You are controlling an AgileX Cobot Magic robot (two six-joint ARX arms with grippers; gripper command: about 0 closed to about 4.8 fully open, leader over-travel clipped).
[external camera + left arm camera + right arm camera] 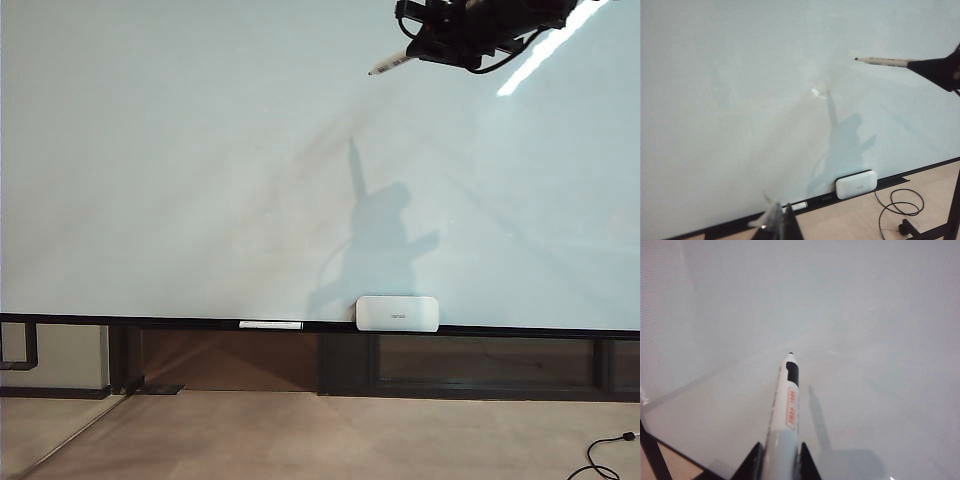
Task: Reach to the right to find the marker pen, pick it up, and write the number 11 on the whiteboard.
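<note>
1. My right gripper [780, 460] sits in the upper right of the exterior view, its jaws clenched on the marker pen [785, 410]. The pen sticks out well past the jaws, tip toward the whiteboard [180, 180] and not yet touching it, as far as I can judge.
2. My left gripper [777, 222] shows only as dark finger ends at the lower edge of the left wrist view. Those jaws are closed; they hold nothing I can see.
3. The board is bare: no stroke of the number 11 is on it yet.
4. Risk one: the pen is held near its rear, so pressing the tip on could lever it sideways or push it back through the jaws, and the strokes would wobble or fade.
5. Risk two: coming in too hard could flatten the tip or rock the board; too shallow, and no line.
6. Risk three: starting this high leaves room downward, but a long stroke could run toward the white eraser box [397, 313] and the spare white pen [270, 325] on the black bottom rail [520, 330].
</note>
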